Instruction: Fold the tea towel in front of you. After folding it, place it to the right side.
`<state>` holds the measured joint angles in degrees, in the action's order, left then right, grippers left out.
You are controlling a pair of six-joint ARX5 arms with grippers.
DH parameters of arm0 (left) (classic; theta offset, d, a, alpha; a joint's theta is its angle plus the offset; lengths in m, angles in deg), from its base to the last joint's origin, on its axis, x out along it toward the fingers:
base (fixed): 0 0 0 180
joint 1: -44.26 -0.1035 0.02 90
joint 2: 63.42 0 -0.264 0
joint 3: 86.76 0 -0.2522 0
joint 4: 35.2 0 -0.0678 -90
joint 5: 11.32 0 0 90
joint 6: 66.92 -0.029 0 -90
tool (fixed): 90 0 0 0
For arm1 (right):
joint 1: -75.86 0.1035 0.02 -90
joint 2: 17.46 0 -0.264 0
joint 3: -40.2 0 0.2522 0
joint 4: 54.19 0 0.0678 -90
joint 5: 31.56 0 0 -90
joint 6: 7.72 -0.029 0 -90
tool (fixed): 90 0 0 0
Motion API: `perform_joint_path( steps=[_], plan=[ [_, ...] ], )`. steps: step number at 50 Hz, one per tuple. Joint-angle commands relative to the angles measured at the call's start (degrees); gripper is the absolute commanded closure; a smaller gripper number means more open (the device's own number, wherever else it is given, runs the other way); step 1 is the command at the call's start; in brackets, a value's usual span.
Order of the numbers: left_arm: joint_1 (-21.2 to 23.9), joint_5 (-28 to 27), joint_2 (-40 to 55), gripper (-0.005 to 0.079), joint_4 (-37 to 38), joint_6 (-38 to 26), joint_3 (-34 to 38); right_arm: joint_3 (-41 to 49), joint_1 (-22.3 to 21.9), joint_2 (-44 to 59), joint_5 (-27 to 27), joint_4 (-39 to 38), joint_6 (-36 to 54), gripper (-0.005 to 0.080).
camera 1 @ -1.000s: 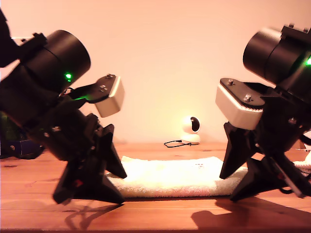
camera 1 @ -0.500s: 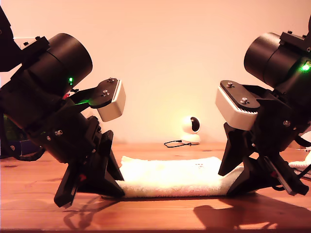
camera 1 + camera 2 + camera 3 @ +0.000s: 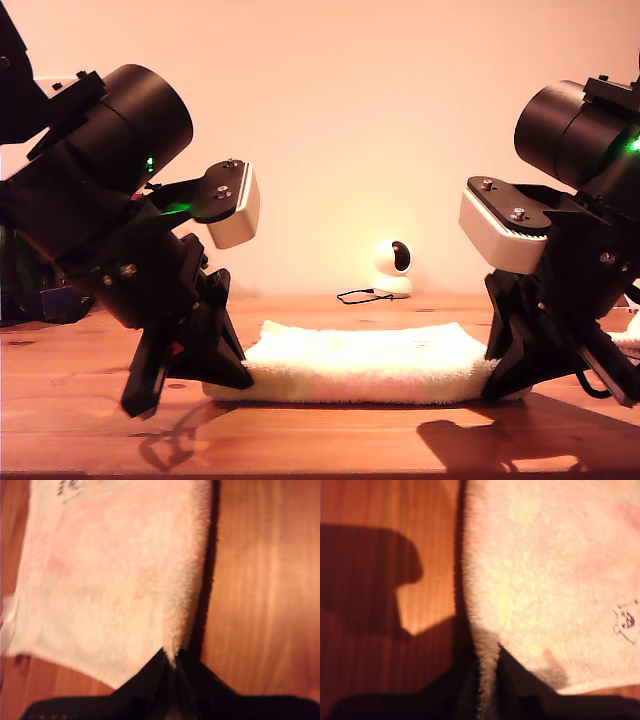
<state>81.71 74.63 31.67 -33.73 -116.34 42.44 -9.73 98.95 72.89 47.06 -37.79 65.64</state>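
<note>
A cream tea towel lies as a long strip across the wooden table, its near edge lifted and curled. My first gripper, at the exterior view's left, is shut on one end of that edge. The first wrist view shows the fabric pinched at the first gripper. At the exterior view's right, my second gripper is shut on the other end. In the second wrist view the towel, with a small printed mark, runs into the closed second gripper.
A small white round device with a black cable stands at the back of the table by the wall. A dark blue object sits at the exterior view's left edge, a pale object at its right edge.
Both grippers have risen slightly with the towel's near edge, which now stands higher and bulges. The arm at the exterior view's right has shifted a little rightward.
</note>
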Motion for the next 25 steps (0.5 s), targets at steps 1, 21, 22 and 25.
perform_joint_path(
  steps=[1, 21, 22, 25],
  plan=[
    [-0.22, 1.33, 1.33, 0.0766, 2.29, 1.33, -0.52, 1.97, 0.59, 2.49, 1.36, 2.49, -1.62, 0.0765],
    [-0.22, 3.06, -0.72, 0.0766, 19.67, 16.61, -0.87, 1.92, 2.84, 0.26, 5.05, 8.13, -23.17, 0.0765],
    [-0.20, 3.04, -1.01, 0.0766, 20.17, 16.90, -0.92, 1.92, 2.97, 0.02, 4.96, 8.50, -23.80, 0.0765],
    [-0.15, 2.86, -2.19, 0.0766, 21.49, 17.84, -0.94, 1.92, 3.54, -1.62, 4.76, 8.94, -24.98, 0.0765]
  ],
)
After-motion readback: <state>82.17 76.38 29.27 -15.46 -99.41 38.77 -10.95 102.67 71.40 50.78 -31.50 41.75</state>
